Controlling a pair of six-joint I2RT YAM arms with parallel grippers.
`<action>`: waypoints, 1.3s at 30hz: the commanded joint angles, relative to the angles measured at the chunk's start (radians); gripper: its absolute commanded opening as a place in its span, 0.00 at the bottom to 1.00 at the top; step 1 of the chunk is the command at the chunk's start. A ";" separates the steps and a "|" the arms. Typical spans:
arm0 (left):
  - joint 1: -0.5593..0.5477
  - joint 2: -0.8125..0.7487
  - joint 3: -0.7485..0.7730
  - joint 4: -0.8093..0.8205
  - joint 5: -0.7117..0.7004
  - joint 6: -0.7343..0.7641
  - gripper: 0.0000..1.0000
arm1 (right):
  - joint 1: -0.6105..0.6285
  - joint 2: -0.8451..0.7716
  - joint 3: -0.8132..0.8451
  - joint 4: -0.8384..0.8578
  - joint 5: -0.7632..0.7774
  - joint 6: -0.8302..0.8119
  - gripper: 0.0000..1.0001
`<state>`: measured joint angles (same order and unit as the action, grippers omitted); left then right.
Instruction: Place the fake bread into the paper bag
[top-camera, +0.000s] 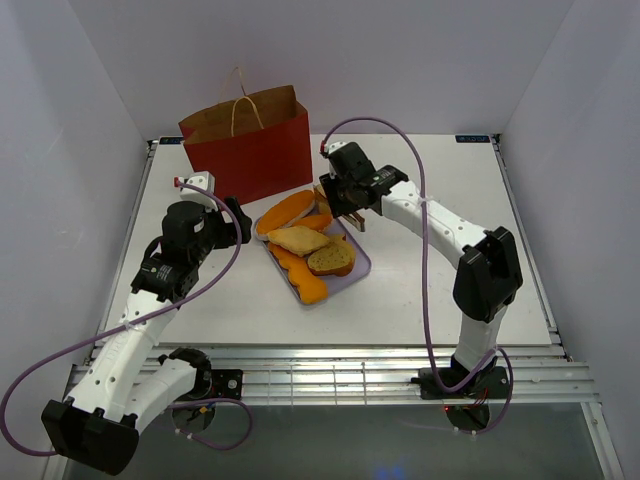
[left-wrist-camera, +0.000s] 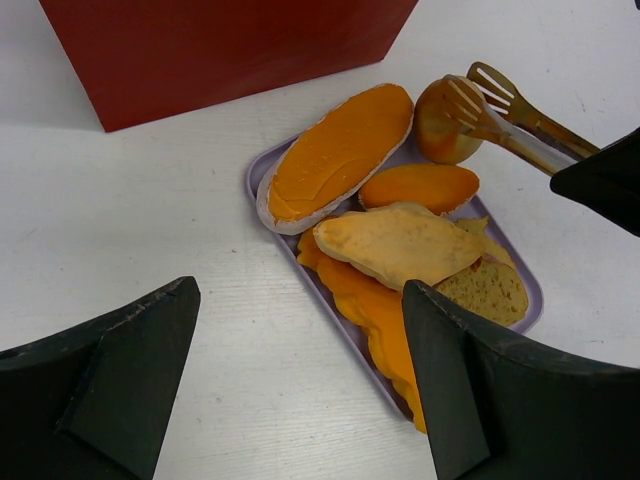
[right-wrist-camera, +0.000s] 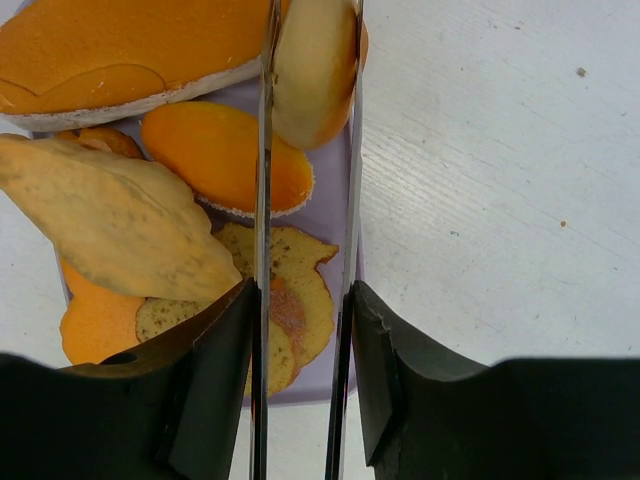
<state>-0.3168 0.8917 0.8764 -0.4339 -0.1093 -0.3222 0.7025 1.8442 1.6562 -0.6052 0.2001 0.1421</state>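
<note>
Your right gripper (right-wrist-camera: 300, 305) clamps long metal tongs (left-wrist-camera: 522, 112) pinching a small round bun (left-wrist-camera: 440, 130) near the red paper bag (top-camera: 255, 155); left gripper (left-wrist-camera: 300, 335) spread wide.

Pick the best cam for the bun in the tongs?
Left wrist: the small round bun shows nearly whole, pinched by the tongs. Right wrist cuts it off at the frame top. Top external: the right gripper mostly hides it.
</note>
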 joint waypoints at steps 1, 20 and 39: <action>-0.004 -0.017 -0.001 0.006 -0.007 0.003 0.93 | 0.005 -0.071 0.071 -0.008 0.022 -0.002 0.46; -0.004 -0.002 -0.005 0.006 -0.030 0.003 0.93 | 0.006 -0.108 0.372 -0.125 -0.008 -0.032 0.45; -0.005 0.044 -0.007 0.007 -0.030 0.000 0.93 | 0.005 -0.008 0.557 0.143 -0.077 -0.052 0.43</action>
<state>-0.3168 0.9340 0.8757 -0.4339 -0.1413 -0.3225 0.7025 1.8057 2.1658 -0.6075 0.1497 0.0948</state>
